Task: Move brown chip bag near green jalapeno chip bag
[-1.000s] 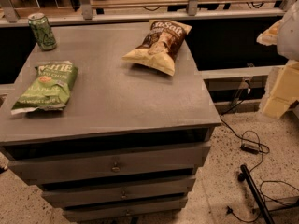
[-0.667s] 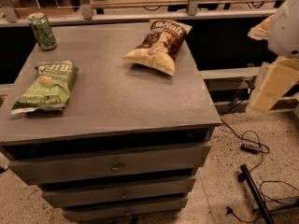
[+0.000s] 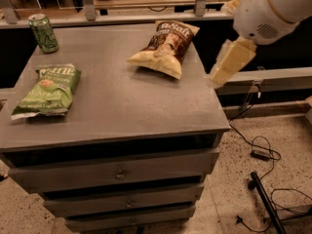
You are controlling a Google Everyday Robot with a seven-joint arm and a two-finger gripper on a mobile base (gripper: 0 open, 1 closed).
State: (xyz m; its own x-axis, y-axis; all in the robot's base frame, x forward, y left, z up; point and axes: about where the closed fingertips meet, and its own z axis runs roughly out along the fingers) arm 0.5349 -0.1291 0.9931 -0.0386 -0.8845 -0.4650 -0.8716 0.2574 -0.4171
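Observation:
The brown chip bag [image 3: 165, 47] lies crinkled at the back right of the grey cabinet top [image 3: 122, 106], dark brown end toward the rail, pale yellow end toward the front. The green jalapeno chip bag [image 3: 48, 89] lies flat near the left edge. My gripper [image 3: 229, 65] hangs from the white arm [image 3: 268, 9] at the upper right, over the cabinet's right edge and just right of the brown bag, apart from it.
A green drink can [image 3: 43, 32] stands at the back left corner. A railing [image 3: 146, 16] runs behind the cabinet. Drawers [image 3: 117, 172] face front. Cables and a black stand [image 3: 263, 199] lie on the speckled floor at the right.
The arm and gripper have moved left and upward in view, from beside the cabinet toward its right edge and the brown chip bag. The bags and can have not moved.

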